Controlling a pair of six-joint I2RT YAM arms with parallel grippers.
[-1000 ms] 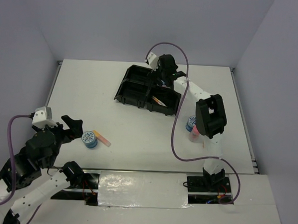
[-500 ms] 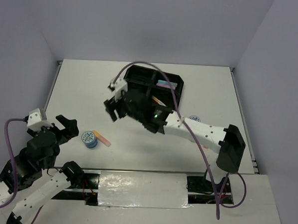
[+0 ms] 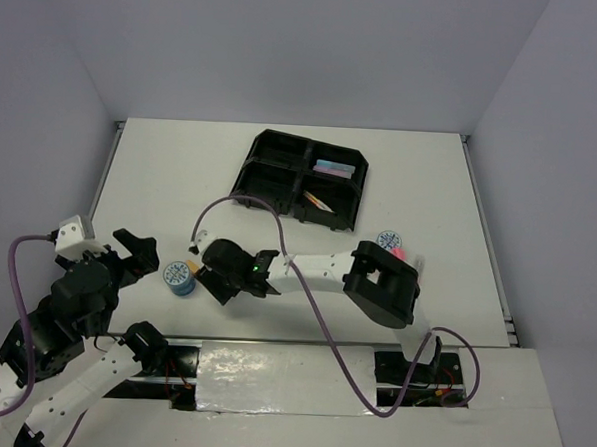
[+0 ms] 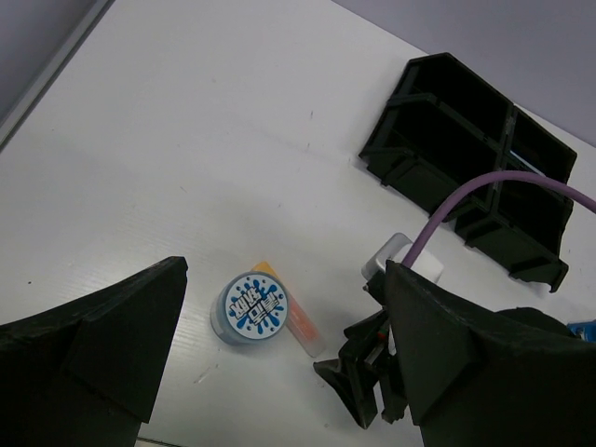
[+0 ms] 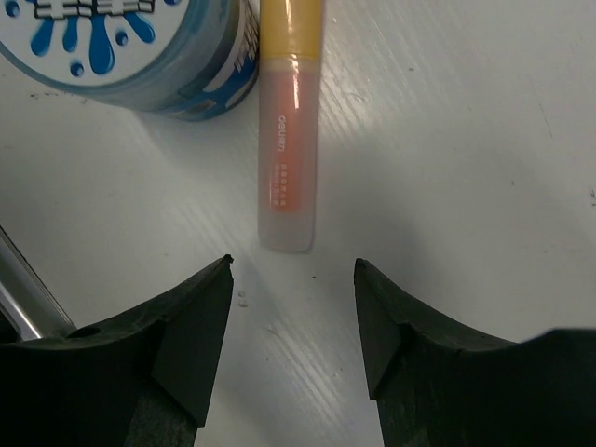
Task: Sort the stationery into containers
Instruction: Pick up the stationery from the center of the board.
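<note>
An orange marker (image 5: 287, 158) with a yellow cap lies on the table against a blue-and-white tape roll (image 5: 130, 47). My right gripper (image 5: 291, 265) is open and empty, low over the table, its jaws just short of the marker's clear end. From above, the right gripper (image 3: 211, 281) is right of the tape roll (image 3: 179, 277). My left gripper (image 3: 134, 252) is open and empty, left of that roll. The left wrist view shows the roll (image 4: 253, 307), the marker (image 4: 300, 324) and the black tray (image 4: 438, 140). A second tape roll (image 3: 389, 240) and a pink-capped bottle (image 3: 404, 255) sit at the right.
The black tray (image 3: 271, 172) stands at the back centre. Its back right compartment holds a light blue and pink item (image 3: 333, 168), its front right one an orange pen (image 3: 320, 199). The right arm's purple cable (image 3: 242, 201) loops over the table in front of the tray.
My right arm has swung from the tray down to the near left and now sits low at the orange marker. My left gripper has drawn back slightly.
</note>
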